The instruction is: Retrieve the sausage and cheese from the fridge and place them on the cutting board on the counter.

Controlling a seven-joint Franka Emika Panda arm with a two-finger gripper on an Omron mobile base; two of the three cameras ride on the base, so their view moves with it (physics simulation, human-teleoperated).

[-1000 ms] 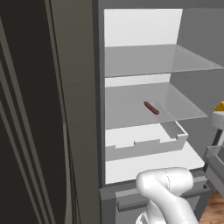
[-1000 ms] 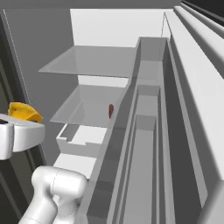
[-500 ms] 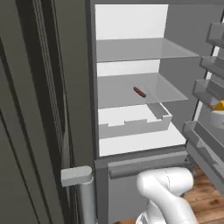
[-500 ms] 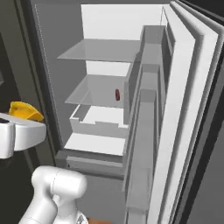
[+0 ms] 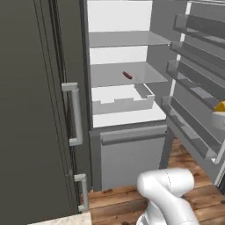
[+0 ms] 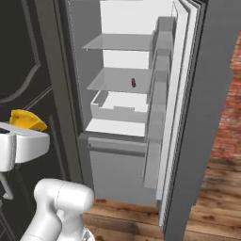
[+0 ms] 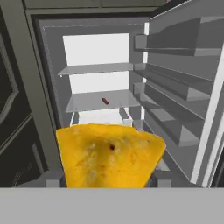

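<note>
Cheese (image 7: 109, 155) sat clamped in end effector (image 7: 107, 183), outside open fridge (image 6: 188, 141) | sausage (image 5: 127, 75) lay on middle glass shelf (image 5: 110, 74) | risk: wedge could slip if jolted in transit.

Wooden plank floor (image 5: 193, 193), red brick wall (image 6: 230, 94), dark cabinet front (image 6: 19, 70).

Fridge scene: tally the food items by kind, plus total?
sausage: 1, lying on the lower glass shelf of the fridge
cheese: 1, outside the fridge, held at the gripper
Total: 2
</note>
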